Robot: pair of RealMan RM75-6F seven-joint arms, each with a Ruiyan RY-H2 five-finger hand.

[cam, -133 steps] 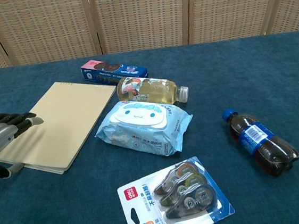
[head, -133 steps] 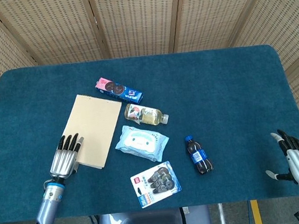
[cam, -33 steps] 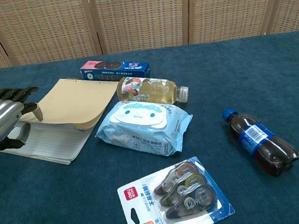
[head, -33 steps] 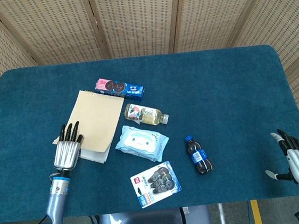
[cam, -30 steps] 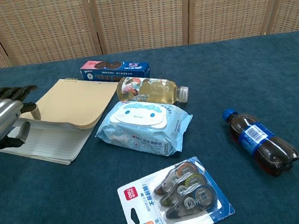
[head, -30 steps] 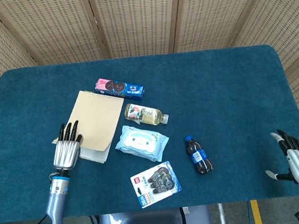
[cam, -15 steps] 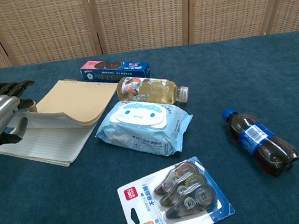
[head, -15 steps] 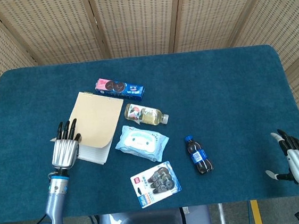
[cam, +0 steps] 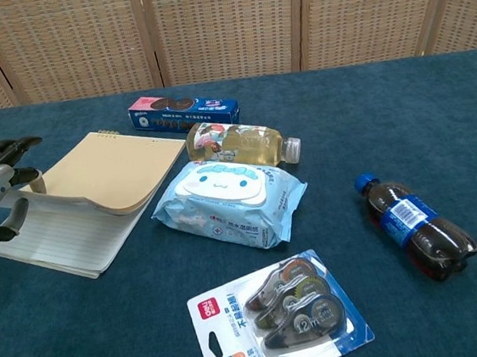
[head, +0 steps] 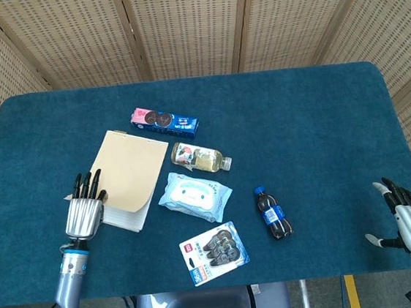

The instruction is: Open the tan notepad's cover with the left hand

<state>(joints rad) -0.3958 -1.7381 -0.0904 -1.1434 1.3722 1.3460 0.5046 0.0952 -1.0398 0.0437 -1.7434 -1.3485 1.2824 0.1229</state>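
The tan notepad [head: 129, 178] is lying on the left part of the blue worktop [head: 298, 129], its top edge near the cookie box [head: 165, 123] and its right side just beside the tea bottle [head: 201, 157] and the wipes pack [head: 194, 195]. Its cover [cam: 106, 172] is standing partly raised, curling up off the near left corner so that the lined pages [cam: 57, 240] are showing underneath in the chest view. The left hand [head: 83, 211] is sitting at that corner, its dark fingers [cam: 1, 150] pointing away from the robot and pinching the lifted edge of the cover against the thumb. The right hand [head: 407, 222] is resting far off at the near right edge of the worktop, seen only in the head view, its fingers spread apart and grasping nothing. A cola bottle [head: 273, 213] is lying on its side right of the wipes pack, well apart from the notepad, and a blister pack of correction tapes [head: 214, 253] is lying nearest the robot, below the wipes pack.
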